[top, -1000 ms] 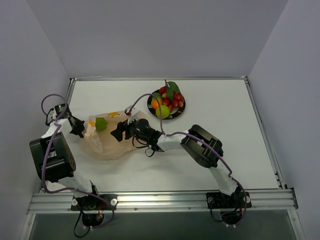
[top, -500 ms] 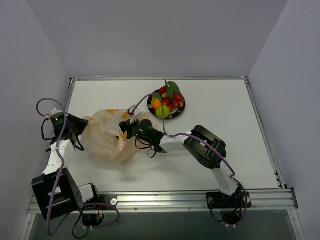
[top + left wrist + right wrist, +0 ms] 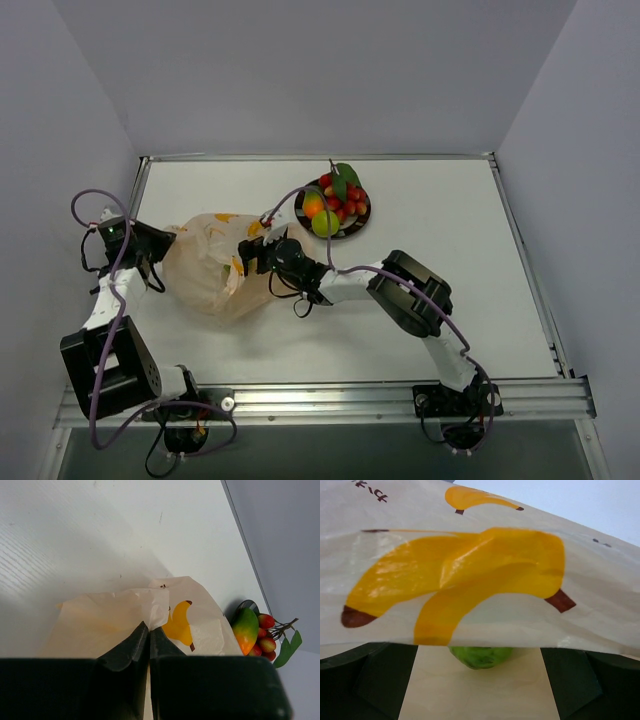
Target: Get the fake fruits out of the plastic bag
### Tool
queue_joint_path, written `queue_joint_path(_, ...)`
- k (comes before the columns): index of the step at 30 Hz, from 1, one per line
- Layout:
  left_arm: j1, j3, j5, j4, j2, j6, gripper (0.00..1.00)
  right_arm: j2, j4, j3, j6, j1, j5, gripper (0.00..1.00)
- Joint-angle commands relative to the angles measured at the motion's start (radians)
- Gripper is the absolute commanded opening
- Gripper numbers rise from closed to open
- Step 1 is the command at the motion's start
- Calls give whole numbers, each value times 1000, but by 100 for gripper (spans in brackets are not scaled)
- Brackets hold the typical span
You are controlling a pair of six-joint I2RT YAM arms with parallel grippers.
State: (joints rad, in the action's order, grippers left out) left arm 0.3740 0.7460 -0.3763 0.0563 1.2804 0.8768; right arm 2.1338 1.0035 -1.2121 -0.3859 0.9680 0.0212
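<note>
The peach-tan plastic bag [image 3: 205, 270] lies left of centre and is lifted on its left side. My left gripper [image 3: 166, 244] is shut on the bag's left edge [image 3: 150, 611]. My right gripper [image 3: 244, 262] is open, with its fingers pushed into the bag's mouth. In the right wrist view a lime-green ball [image 3: 480, 656] lies inside the bag just ahead of my open right gripper [image 3: 479, 677], under a flap with a yellow print [image 3: 470, 575]. The mango [image 3: 313, 206], the red berries [image 3: 345, 202] and another green ball [image 3: 325, 223] lie on the plate [image 3: 363, 222].
The dark-rimmed plate stands right of the bag, towards the back. The left wrist view shows the mango [image 3: 245, 629] and the berries [image 3: 266, 634] beyond the bag. Grey walls close in the table at the back, left and right.
My left gripper has pulled the bag's left edge up and slightly back. The green ball, seen from above a second ago, is now mostly covered. My right gripper has moved into the bag's mouth.
</note>
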Motion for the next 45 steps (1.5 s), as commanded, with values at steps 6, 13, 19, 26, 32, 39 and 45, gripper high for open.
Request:
queue_joint_path(6, -12, 62, -6, 0, 31, 19, 2, 90, -164, -198, 114, 14, -102, 100)
queue_joint_path(13, -17, 23, 1, 8, 8, 31, 2, 141, -210, -254, 147, 20, -87, 100)
queue_joint_path(19, -17, 29, 7, 8, 13, 25, 2, 201, -272, -319, 170, 21, -58, 99)
queue_joint_path(26, -14, 24, 37, 13, 7, 31, 2, 167, -241, -331, 186, 24, -38, 53)
queue_joint_path(32, -6, 26, 149, 14, -42, 60, 2, -17, -149, -173, 174, 46, -66, 40)
queue_joint_path(39, 0, 104, 194, -29, 17, 44, 2, -208, -169, -44, 148, 52, -24, 33)
queue_joint_path(45, 11, 148, 205, -84, 16, 48, 9, -366, -212, 60, 148, 32, 68, 33)
